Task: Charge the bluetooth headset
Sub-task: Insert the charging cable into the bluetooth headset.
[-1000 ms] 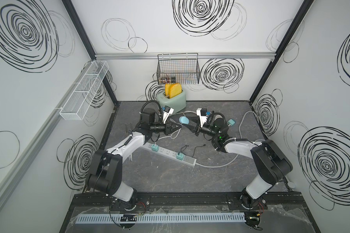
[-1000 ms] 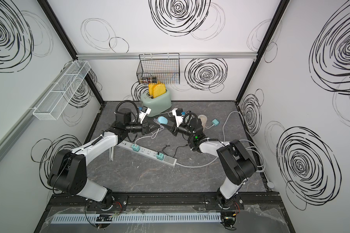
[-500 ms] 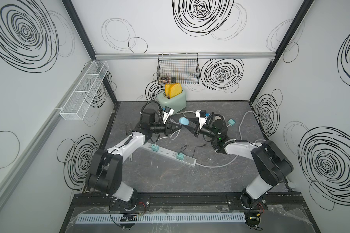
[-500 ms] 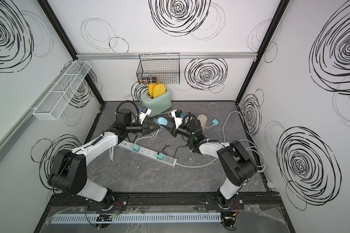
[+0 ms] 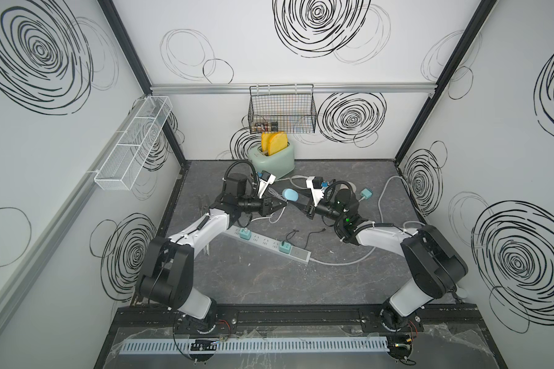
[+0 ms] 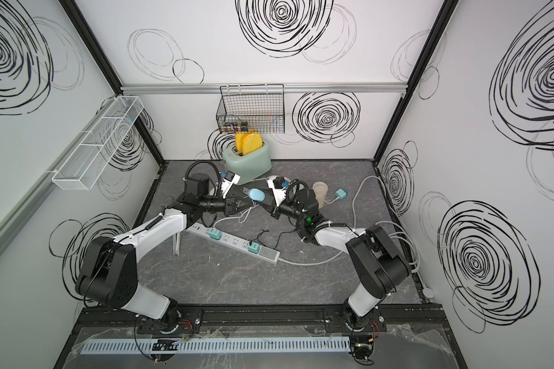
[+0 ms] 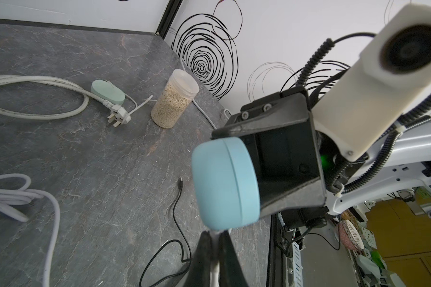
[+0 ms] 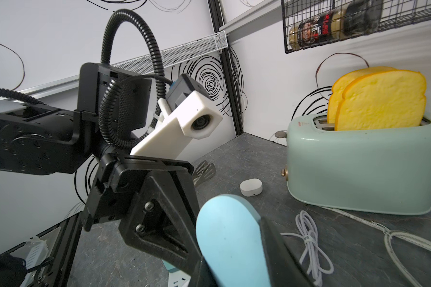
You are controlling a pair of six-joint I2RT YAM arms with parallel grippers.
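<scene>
If your left gripper, pinched shut on the thin white cable, tilts, it could skid off the blue oval case your right gripper clamps.

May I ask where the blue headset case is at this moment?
Both top views show the blue headset case raised in the right gripper, in front of the toaster, facing the left gripper and its white cable.

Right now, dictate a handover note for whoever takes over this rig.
Left gripper: shut on the white charging cable, its end just under the blue headset case.
Right gripper: shut on the case, held above the table.
Done: both are picked up and lined up.
Left: cannot tell whether the cable is seated in the case. Confirm, then set the case down.
</scene>
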